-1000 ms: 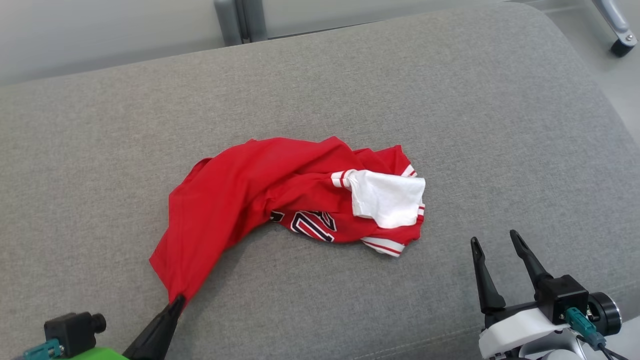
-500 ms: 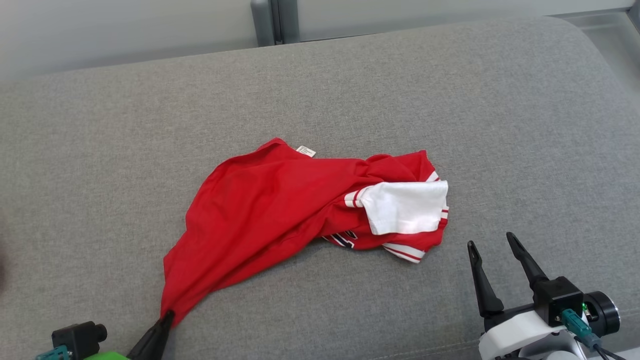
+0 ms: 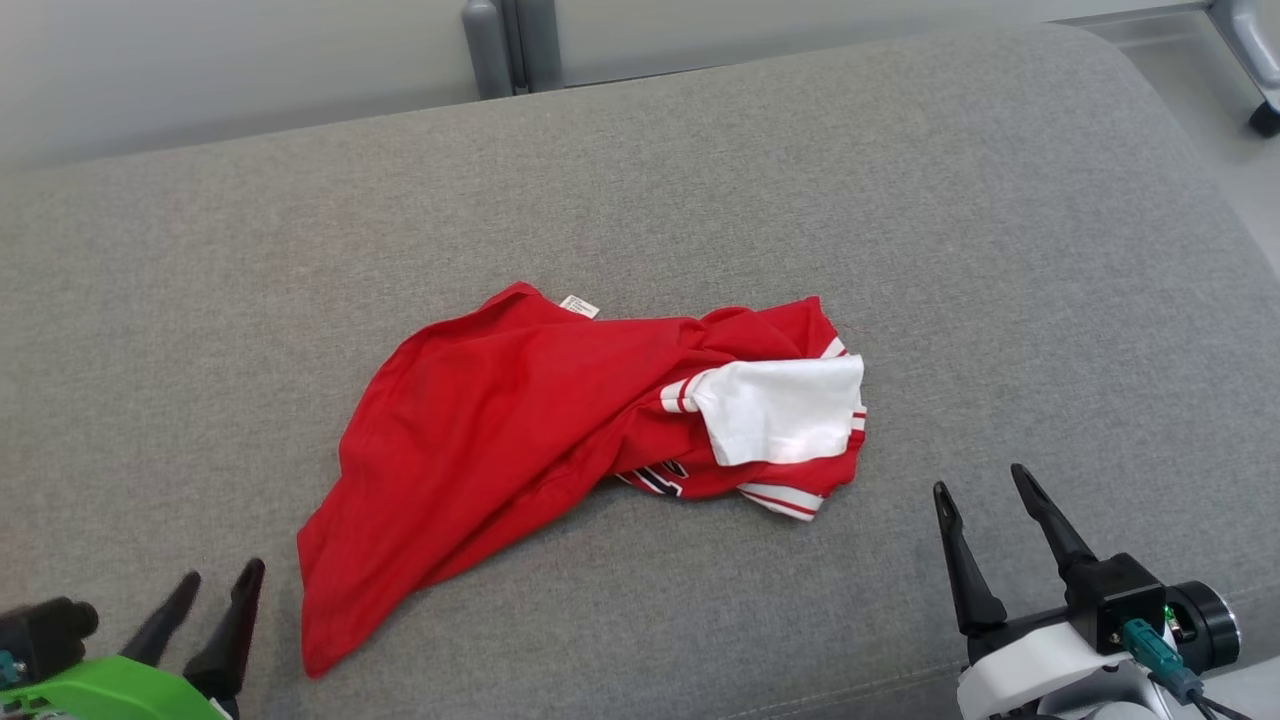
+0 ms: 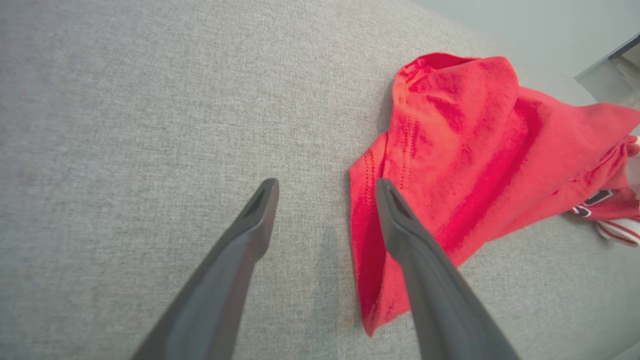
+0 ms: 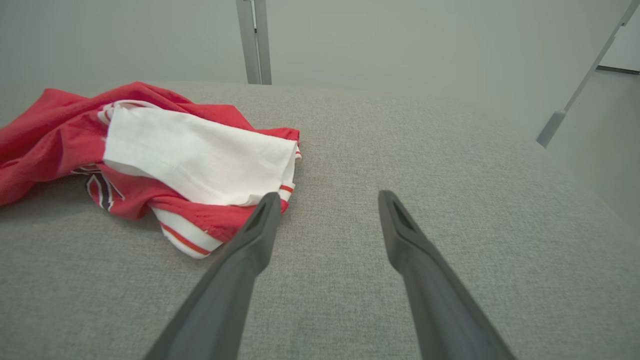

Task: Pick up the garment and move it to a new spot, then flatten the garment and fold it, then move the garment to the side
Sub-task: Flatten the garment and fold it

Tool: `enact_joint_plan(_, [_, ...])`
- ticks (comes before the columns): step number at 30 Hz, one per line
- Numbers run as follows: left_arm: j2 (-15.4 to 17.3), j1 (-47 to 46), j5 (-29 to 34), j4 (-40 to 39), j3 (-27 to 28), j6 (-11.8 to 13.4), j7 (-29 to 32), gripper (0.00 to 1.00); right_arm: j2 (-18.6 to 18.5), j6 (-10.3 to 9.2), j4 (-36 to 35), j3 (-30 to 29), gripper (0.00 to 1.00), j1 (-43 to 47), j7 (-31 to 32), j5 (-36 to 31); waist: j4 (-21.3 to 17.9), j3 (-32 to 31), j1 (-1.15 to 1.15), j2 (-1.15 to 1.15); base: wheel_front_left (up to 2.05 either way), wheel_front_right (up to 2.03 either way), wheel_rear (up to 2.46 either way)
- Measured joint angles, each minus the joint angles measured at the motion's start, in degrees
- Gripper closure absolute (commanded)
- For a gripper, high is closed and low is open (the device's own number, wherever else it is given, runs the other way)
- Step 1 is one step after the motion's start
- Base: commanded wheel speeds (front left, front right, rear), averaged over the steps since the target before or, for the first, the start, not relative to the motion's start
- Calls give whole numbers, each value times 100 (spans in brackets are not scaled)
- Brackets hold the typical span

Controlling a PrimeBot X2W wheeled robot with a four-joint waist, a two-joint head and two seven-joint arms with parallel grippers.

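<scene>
The garment point(image 3: 520, 420) is a red jersey with a white sleeve and striped trim, lying crumpled on the grey couch seat point(image 3: 640, 180). Its near corner trails toward the lower left. My left gripper point(image 3: 218, 580) stands open just left of that corner, nothing between its fingers. In the left wrist view the left gripper point(image 4: 325, 187) hangs over bare cushion, with the garment point(image 4: 465, 155) beside its right finger. My right gripper point(image 3: 985, 480) is open at the lower right, clear of the cloth. In the right wrist view the right gripper point(image 5: 325, 200) points past the garment's white sleeve point(image 5: 200, 155).
A grey metal post point(image 3: 505, 45) stands behind the couch against a pale wall. At the far right a metal leg with a dark foot point(image 3: 1262, 115) rests on the floor. The cushion's rounded right edge point(image 3: 1200, 180) drops off near it.
My left gripper has opened and let go of the garment's corner, then drawn away to the left. The cloth has settled flat on the seat. The head camera has shifted a little.
</scene>
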Motion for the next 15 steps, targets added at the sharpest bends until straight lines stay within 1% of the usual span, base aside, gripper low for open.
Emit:
enact_joint_plan(1, [110, 2, 75, -185, 69, 178, -13, 0, 4, 0, -7, -4, 0, -1, 0, 0, -27, 10, 0, 0, 0, 0, 0])
enact_joint_plan(2, [343, -2, 389, -612, 235, 570, -58, 0, 16, 0, -18, 1, 0, -4, 0, 3, -89, 31, 0, 0, 0, 0, 0])
enact_joint_plan(3, [434, -21, 531, -900, 313, 748, -87, 0, 32, 0, -25, -3, 0, -6, 0, 8, -123, 43, 0, 0, 0, 0, 0])
enact_joint_plan(5, [483, -120, 835, -1577, 382, 992, -101, 0, 55, 0, -45, 7, 0, -17, 0, 10, -192, 69, 0, 0, 0, 0, 0])
enact_joint_plan(7, [489, -274, 1171, -2220, 255, 1180, -53, 0, 78, -1, -55, 12, 0, -29, 0, 15, -267, 104, 0, 0, 0, 0, 0])
enact_joint_plan(9, [480, -505, 1533, -2698, -18, 1307, 210, 0, 102, 0, -54, 30, 0, -62, 0, 48, -348, 148, 0, 0, 0, 0, 0])
enact_joint_plan(10, [422, -658, 1702, -2884, -169, 1336, 377, 0, 113, 0, -56, 40, 0, -86, 0, 51, -390, 173, 0, 0, 0, 0, 0])
enact_joint_plan(12, [151, -994, 1964, -3089, -545, 1305, 717, 0, 142, 0, -57, 43, 0, -154, 0, 73, -479, 231, 0, 0, 0, 0, 0])
enact_joint_plan(15, [-379, -1425, 2189, -2947, -1061, 1185, 1187, 0, 165, 0, -56, 52, 0, -182, 0, 102, -622, 321, 0, 0, 0, 0, 0])
